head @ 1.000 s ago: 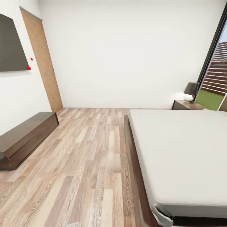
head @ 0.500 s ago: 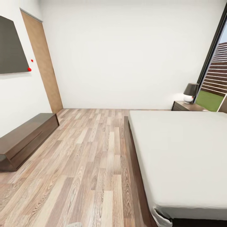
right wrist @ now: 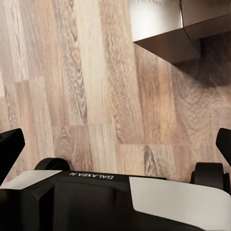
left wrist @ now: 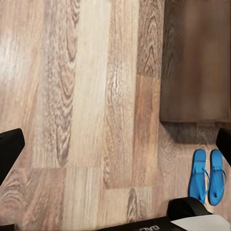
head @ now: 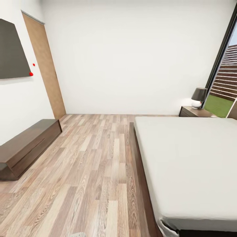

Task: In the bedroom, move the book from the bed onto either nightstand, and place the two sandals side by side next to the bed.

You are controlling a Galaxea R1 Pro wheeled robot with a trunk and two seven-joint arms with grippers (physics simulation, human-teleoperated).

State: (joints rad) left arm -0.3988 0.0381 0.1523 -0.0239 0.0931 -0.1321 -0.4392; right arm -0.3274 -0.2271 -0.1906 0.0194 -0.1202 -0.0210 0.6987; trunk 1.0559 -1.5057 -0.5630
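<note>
The bed (head: 187,158), with a plain grey-white mattress on a dark wood frame, fills the right of the head view. A nightstand (head: 194,112) stands at its far corner. The book is out of view. Two bright blue sandals (left wrist: 207,175) lie side by side on the floor, close to the edge of a dark brown wooden piece (left wrist: 195,62). My left gripper (left wrist: 115,147) hangs open above bare floor, the sandals off to one side near one fingertip (left wrist: 224,144). My right gripper (right wrist: 115,147) is open over the floor, apart from the bed's corner (right wrist: 163,24).
A long low dark cabinet (head: 26,144) runs along the left wall under a dark wall screen (head: 11,49), with a wooden door (head: 46,65) beyond. A lamp (head: 198,95) sits on the nightstand. Wood floor (head: 95,158) stretches between cabinet and bed. My own base (right wrist: 120,202) lies below both wrists.
The whole head view has slid down slightly, so the camera moved. Nothing in the room has moved on its own.
</note>
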